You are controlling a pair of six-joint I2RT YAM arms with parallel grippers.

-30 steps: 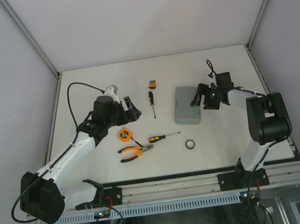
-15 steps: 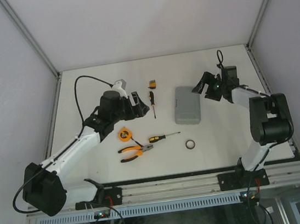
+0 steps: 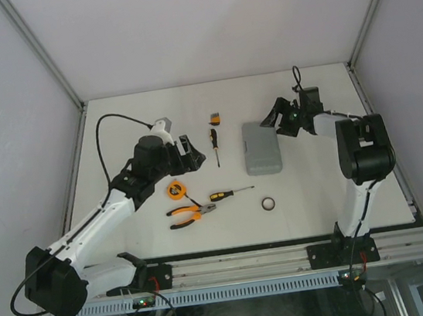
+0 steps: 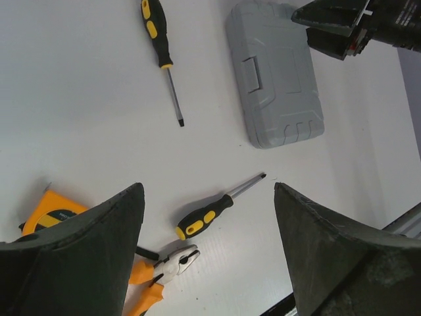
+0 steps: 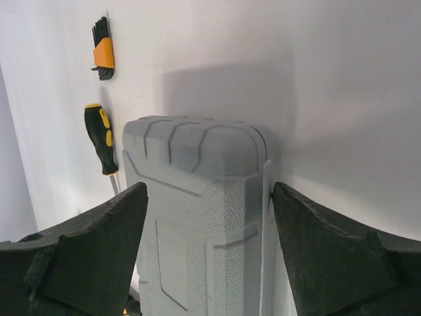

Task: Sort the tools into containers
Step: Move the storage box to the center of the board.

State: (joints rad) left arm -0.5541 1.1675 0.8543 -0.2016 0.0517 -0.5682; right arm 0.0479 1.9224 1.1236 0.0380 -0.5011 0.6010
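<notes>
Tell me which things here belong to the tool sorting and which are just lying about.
Job: case, pliers, far screwdriver, near screwdriver, tape measure, ring, hex keys.
Not the job: table, front rail.

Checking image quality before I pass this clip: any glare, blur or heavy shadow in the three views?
Top external: even soft light, no glare, pliers small but crisp. Left wrist: lower screwdriver sharp, left gripper fingers dark in the foreground. Right wrist: grey case sharp, throwing a soft shadow on the table beyond it.
</notes>
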